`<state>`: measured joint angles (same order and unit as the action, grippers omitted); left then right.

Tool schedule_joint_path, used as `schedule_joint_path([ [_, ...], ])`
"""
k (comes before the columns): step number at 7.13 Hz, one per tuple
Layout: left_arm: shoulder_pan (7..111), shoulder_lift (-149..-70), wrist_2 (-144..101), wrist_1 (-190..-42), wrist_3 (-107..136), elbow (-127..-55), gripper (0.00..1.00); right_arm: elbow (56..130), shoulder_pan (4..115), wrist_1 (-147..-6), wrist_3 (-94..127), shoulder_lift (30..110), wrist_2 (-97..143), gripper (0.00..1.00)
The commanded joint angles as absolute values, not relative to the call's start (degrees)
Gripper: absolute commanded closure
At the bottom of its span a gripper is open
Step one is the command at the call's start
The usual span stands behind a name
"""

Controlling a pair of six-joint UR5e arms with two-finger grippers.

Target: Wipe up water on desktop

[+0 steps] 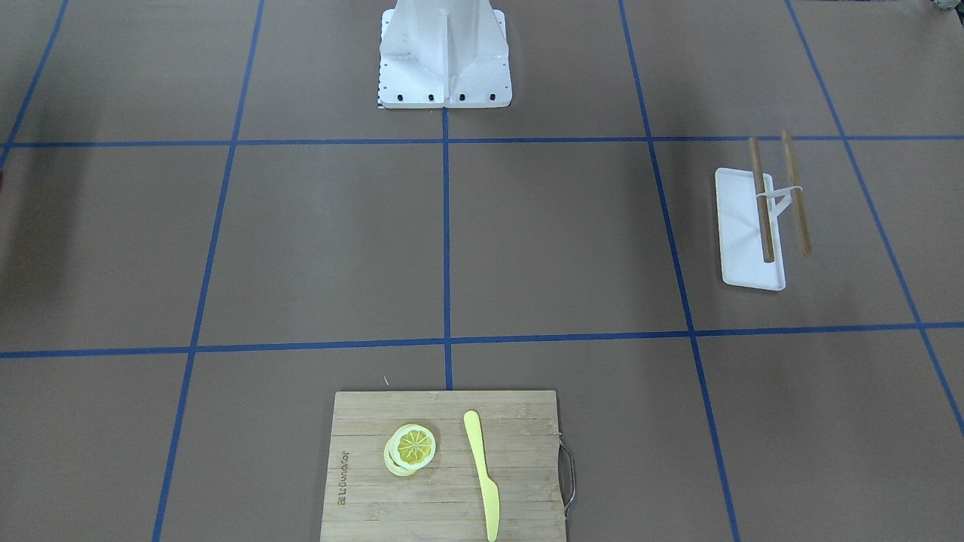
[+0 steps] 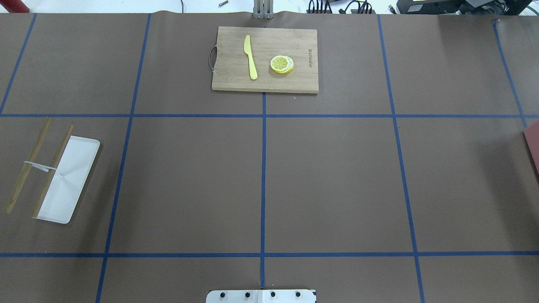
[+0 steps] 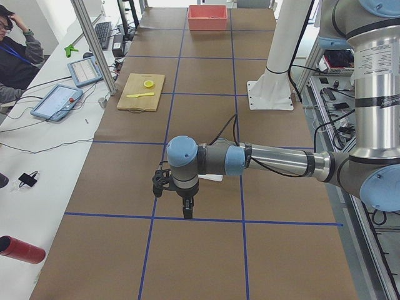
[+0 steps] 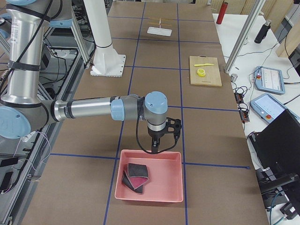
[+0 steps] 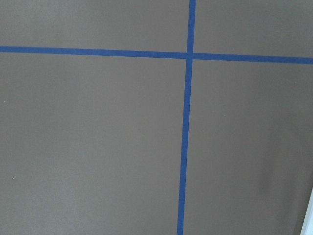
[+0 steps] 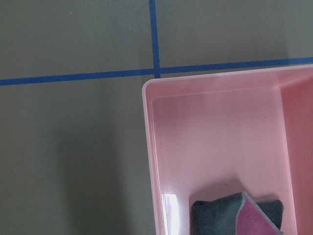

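Desktop bears a pink bin holding grey-pink cloths; left pincer, right pincer: opening cannot be told.

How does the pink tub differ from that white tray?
The pink tub is deep-walled; the white tray is flat and shallow. The pink tub holds folded grey-and-pink cloths; the white tray has a wooden stick lying along one edge. Both are rectangular and sit on the brown desktop.

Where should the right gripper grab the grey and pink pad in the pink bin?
Likely the pad by its raised upper edge, from straight above: walls of the pink bin block side approaches, and the pad looks tilted rather than flat.
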<state>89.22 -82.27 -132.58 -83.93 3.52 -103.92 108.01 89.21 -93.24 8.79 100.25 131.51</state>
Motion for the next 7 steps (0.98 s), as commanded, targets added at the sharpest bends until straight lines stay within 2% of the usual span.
schedule_joint_path([
  [1,89.21,-82.18,-132.54,-83.94,3.52,-103.97,0.02,108.02,89.21,-93.25,8.79,100.46,131.66,0.0],
  [7,89.21,-82.18,-132.45,-83.94,3.43,-103.71,0.02,108.63,89.21,-93.25,8.79,100.46,131.66,0.0],
])
